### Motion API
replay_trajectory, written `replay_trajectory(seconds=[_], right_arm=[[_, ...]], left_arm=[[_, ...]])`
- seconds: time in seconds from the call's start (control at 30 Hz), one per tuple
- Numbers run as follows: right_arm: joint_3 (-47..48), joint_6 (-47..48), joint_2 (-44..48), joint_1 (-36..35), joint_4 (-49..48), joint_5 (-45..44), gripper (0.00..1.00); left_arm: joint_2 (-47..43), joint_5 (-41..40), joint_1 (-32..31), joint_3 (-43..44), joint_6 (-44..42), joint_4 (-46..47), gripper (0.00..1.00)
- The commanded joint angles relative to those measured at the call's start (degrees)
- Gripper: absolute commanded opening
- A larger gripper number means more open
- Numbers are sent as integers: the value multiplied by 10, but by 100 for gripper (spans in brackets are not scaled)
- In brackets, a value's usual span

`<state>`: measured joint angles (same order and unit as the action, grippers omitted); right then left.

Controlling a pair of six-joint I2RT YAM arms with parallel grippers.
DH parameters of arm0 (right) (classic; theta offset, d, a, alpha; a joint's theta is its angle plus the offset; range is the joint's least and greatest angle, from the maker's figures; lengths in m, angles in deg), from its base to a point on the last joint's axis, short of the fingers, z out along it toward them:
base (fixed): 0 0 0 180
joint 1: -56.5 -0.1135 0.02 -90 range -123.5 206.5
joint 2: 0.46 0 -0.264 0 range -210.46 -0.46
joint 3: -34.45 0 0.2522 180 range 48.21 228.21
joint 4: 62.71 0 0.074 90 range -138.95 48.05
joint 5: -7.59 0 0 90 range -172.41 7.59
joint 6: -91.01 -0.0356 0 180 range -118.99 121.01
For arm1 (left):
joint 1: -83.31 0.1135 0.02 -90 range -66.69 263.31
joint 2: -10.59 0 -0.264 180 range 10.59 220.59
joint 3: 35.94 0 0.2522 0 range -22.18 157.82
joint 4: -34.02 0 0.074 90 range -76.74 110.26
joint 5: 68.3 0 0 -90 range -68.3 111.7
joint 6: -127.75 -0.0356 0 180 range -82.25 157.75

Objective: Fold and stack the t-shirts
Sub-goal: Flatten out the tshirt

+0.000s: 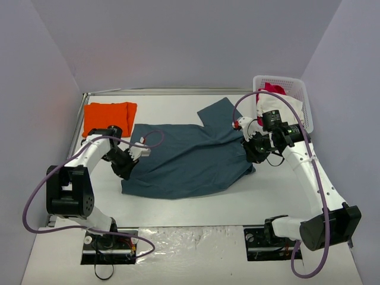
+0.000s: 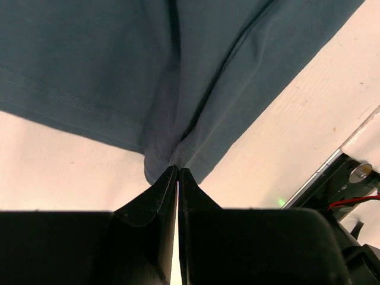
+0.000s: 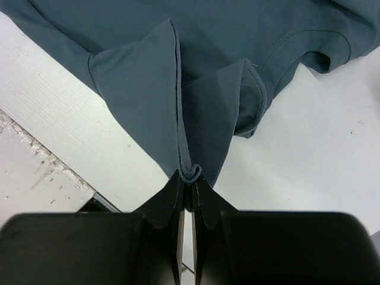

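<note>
My left gripper (image 2: 178,173) and right gripper (image 3: 190,178) pinch thin edge folds of the slate-blue t-shirt (image 1: 190,160), spread centrally (orange t-shirt (image 1: 108,117) folded far left). I judge uneven pulling could slip either hold.

I read: slate-blue t-shirt (image 1: 190,163) plain, one tone | orange t-shirt (image 1: 108,117), far-left of the slate-blue one, plain bright | basket (image 1: 300,95), far-right of it, white mesh | red-pink garment (image 1: 272,88), same side | table (image 1: 237,202) white | cables (image 1: 24,215) purple
</note>
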<state>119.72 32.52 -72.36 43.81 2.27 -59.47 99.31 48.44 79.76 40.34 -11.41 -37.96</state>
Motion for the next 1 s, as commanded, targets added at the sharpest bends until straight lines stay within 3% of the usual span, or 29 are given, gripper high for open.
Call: replay_trajectory(seconds=[0.0, 0.13, 0.23, 0.53, 0.97], right_arm=[[-10, -6, 2, 6, 5, -1, 0], [-17, -11, 3, 7, -9, -9, 0], [-14, -10, -9, 9, -15, -11, 0], [-15, -12, -28, 10, -23, 0, 0], [-14, -16, -35, 14, -24, 3, 0]], left_arm=[[-29, 33, 3, -20, -12, -9, 2], [-71, 36, 24, -29, 38, 47, 2], [-83, 59, 28, -16, 43, 35, 2], [-22, 144, 26, 11, -107, -122, 2], [-8, 66, -4, -57, -101, -69, 2]])
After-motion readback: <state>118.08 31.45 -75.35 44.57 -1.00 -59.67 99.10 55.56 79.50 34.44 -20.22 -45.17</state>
